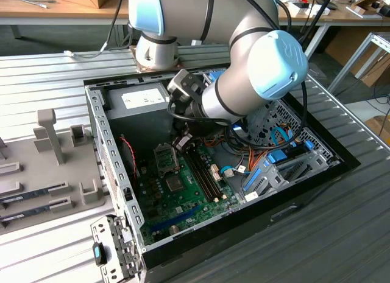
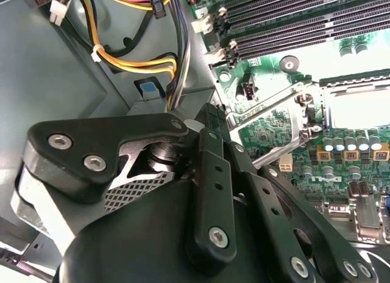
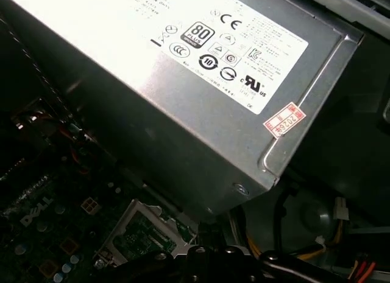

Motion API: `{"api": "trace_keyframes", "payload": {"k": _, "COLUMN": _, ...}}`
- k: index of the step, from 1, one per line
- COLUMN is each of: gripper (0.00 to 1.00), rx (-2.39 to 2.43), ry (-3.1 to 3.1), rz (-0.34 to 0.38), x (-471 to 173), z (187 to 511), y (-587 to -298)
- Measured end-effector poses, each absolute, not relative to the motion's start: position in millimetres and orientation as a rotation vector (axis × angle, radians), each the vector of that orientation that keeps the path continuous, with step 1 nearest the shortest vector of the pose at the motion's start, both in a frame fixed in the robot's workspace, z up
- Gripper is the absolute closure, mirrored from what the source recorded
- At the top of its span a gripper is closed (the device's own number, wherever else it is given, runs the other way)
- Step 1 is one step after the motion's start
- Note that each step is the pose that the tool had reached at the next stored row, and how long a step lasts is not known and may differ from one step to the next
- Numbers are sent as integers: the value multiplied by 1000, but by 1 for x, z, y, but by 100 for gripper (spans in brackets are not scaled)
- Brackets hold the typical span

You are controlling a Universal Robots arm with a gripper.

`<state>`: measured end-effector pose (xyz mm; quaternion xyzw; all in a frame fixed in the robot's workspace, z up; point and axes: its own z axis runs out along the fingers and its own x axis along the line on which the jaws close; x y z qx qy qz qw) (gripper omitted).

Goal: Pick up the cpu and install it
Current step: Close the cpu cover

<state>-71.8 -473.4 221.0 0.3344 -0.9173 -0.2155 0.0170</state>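
Observation:
My gripper hangs inside the open computer case, just above the motherboard. It is right beside the processor socket. In the second wrist view the gripper's black linkage fills the foreground. Beyond it lie the socket, pale and glaring, and its metal frame and lever. The first wrist view shows the socket frame with green board inside it. The cpu is hidden; I cannot tell whether it is in the gripper or in the socket.
The grey power-supply box stands close behind the gripper. Memory slots run beside the socket. Loose cables and a drive cage crowd the exterior view's right. A grey tray with memory sticks lies outside the case at left.

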Motion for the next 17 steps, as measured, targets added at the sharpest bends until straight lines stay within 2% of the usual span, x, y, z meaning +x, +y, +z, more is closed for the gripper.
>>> {"api": "trace_keyframes", "payload": {"k": 17, "gripper": 89, "rx": 1037, "ry": -2836, "rz": -736, "x": -60, "z": 211, "y": -476}}
